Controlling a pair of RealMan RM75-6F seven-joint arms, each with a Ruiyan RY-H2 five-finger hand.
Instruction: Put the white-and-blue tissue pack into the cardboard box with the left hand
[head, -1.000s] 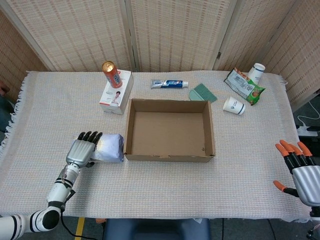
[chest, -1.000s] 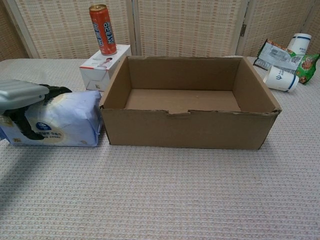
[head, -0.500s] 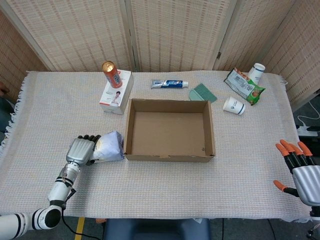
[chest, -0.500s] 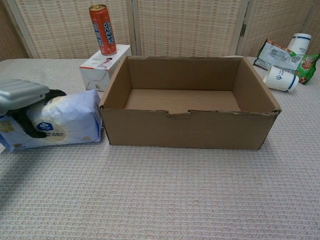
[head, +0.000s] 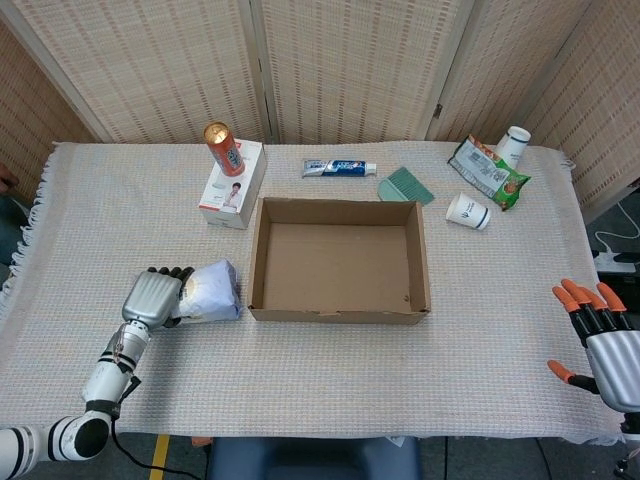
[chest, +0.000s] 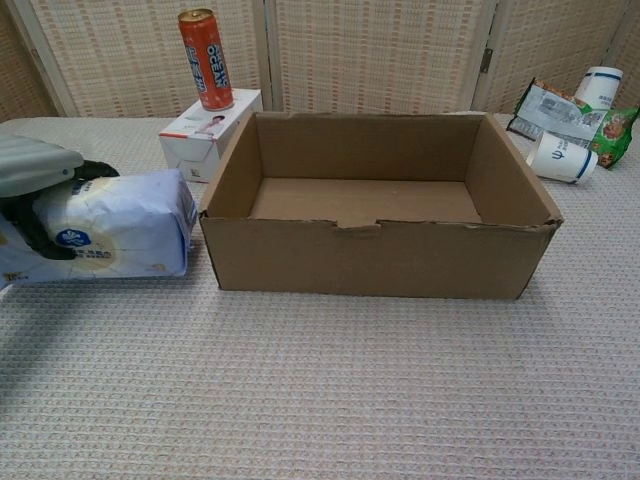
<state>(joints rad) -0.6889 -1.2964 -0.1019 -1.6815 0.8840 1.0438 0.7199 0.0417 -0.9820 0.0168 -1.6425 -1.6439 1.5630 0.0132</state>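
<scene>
The white-and-blue tissue pack (head: 211, 291) (chest: 115, 225) is lifted off the cloth just left of the cardboard box (head: 338, 313) (chest: 372, 258). My left hand (head: 153, 297) (chest: 38, 170) grips it from the left side, dark fingers wrapped over its top and front. The box is open-topped, and nothing shows on its floor. My right hand (head: 598, 337), with orange fingertips, hovers open at the table's right front edge, holding nothing; the chest view does not show it.
A red can (head: 224, 148) stands on a white carton (head: 232, 185) behind the box's left corner. A toothpaste tube (head: 339, 167), a green comb (head: 405, 186), a tipped paper cup (head: 467, 211), a snack bag (head: 488, 173) and an upright cup (head: 513, 144) lie beyond the box.
My left hand has closed on the tissue pack and raised it off the cloth, tilting it and drawing it slightly left. The right hand has stayed still.
</scene>
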